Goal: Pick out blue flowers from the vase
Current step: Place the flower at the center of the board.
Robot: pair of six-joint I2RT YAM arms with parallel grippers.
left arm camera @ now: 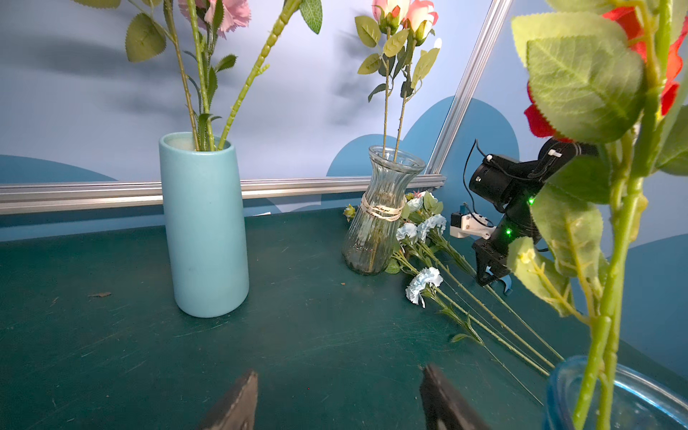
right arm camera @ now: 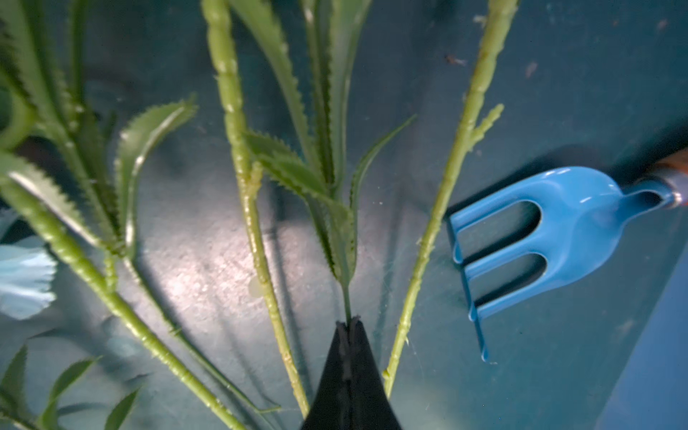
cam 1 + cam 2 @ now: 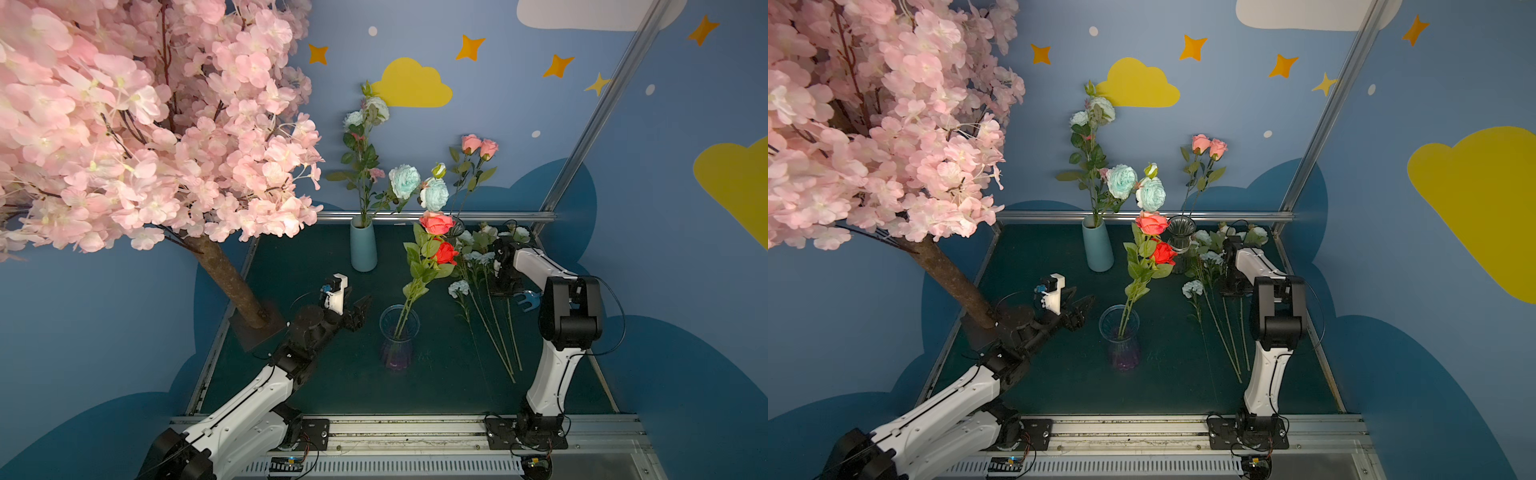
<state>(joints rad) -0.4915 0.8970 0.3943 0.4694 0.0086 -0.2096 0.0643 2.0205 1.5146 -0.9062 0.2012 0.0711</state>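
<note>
Several blue flowers [image 3: 458, 288] [image 1: 422, 283] lie on the green table at the right, stalks pointing toward the front. My right gripper [image 3: 505, 291] [image 2: 349, 324] hangs low over their stalks [image 2: 257, 223], shut. A thin leaf stalk runs up to its tips; whether it is pinched I cannot tell. More blue flowers [image 3: 404, 180] stand in the turquoise vase [image 3: 363, 249] at the back. The clear vase [image 3: 398, 332] at the centre holds only red roses [image 3: 436, 223]. My left gripper [image 3: 361, 309] [image 1: 338, 376] is open and empty just left of that vase.
A ribbed glass vase [image 1: 376, 223] with pink roses stands at the back right, beside the laid-down flowers. A blue hand rake [image 2: 558, 231] lies right of the right gripper. The pink blossom tree's trunk [image 3: 232, 282] rises at the table's left edge.
</note>
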